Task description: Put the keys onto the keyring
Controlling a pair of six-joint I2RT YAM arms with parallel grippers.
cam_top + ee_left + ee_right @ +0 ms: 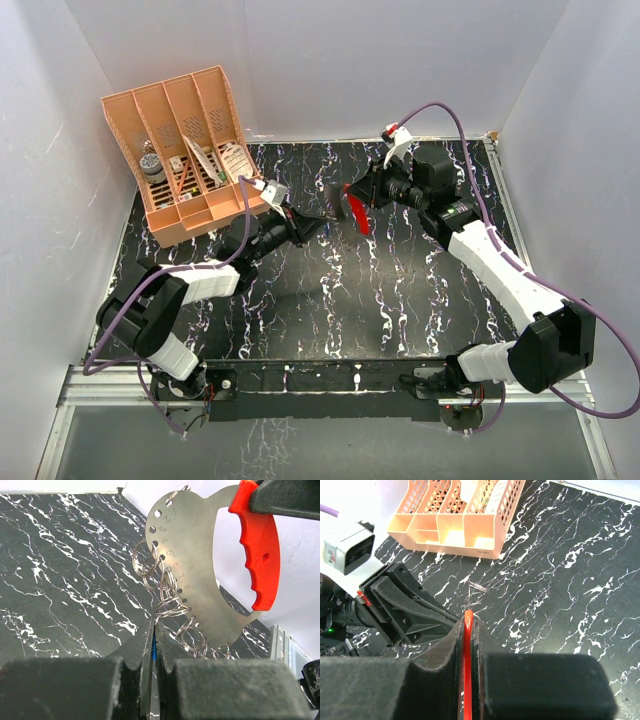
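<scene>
Left gripper (pixel 154 628): clamped tight, fingers (pixel 75 690) pressed together on the key (pixel 154 652). Only a thin blue sliver of it shows in the slit between them. Position: raised off the table (pixel 330 320), just off the near right corner of the orange organizer (pixel 195 215), tips pointing away from it.

Right gripper (pixel 468 620): closed on the keyring (pixel 200 570), gripping its red side edge-on. Position: right of the organizer, well apart from it.

Keyring: flat pale metal plate with a row of numbered holes along one curved edge and small wire split rings (pixel 167 595) hanging through several. The opposite side is a red ridged grip. Held upright in the air, right of the organizer, with the left gripper between the two. Whether that gripper's tips touch the rings cannot be told.

Organizer: slotted and multi-compartment, holding packets and a small round container.
</scene>
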